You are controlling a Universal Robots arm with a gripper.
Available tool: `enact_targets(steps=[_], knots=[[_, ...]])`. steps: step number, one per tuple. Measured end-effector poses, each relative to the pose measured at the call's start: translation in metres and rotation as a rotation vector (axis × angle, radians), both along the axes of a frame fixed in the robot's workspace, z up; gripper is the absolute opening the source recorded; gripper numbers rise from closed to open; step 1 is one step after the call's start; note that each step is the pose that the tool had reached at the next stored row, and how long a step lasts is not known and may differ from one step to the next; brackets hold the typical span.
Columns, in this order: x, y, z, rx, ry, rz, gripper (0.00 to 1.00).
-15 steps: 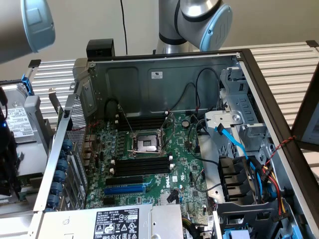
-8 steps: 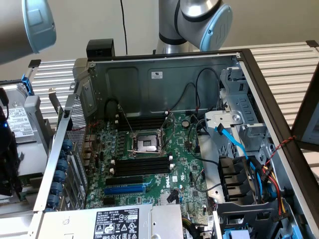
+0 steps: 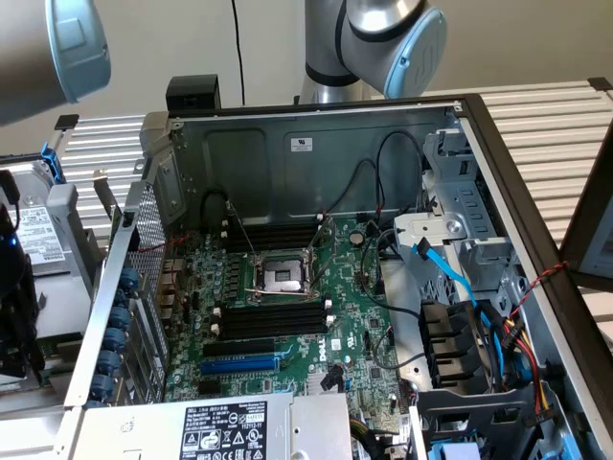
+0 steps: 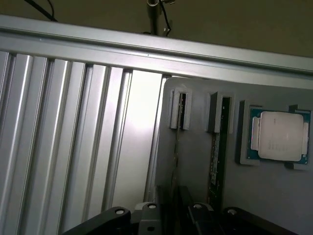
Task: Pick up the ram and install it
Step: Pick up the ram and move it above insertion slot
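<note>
The open case (image 3: 316, 153) is seen from above at a slant, from some way off, with the arm (image 3: 383, 38) at the upper edge. The wrist view is taken close above the ribbed worktop (image 4: 73, 147) and a grey holder (image 4: 195, 166), facing down. The worktop (image 3: 546, 125) is shared by both views.

"DELL" reads on the green motherboard. White sticker (image 3: 303, 144) on the case back wall (image 3: 239, 163): print too small to read. White power-supply label (image 3: 233, 428): text rows and certification symbols, illegible. Drive label (image 3: 38, 235), the exterior view's left: illegible print. Processor lid (image 4: 279, 135): faint marks, unreadable. The ram (image 4: 215, 161): pale markings, unreadable.
</note>
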State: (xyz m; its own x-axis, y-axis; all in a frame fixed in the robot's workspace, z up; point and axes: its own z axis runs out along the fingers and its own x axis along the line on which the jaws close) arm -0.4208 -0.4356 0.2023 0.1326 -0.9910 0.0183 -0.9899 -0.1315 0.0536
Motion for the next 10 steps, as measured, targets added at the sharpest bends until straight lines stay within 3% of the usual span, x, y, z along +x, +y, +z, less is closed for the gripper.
enact_targets(steps=[10], knots=[[0.0001, 0.0026, -0.0034, 0.0011, -0.0003, 0.0, 0.26]])
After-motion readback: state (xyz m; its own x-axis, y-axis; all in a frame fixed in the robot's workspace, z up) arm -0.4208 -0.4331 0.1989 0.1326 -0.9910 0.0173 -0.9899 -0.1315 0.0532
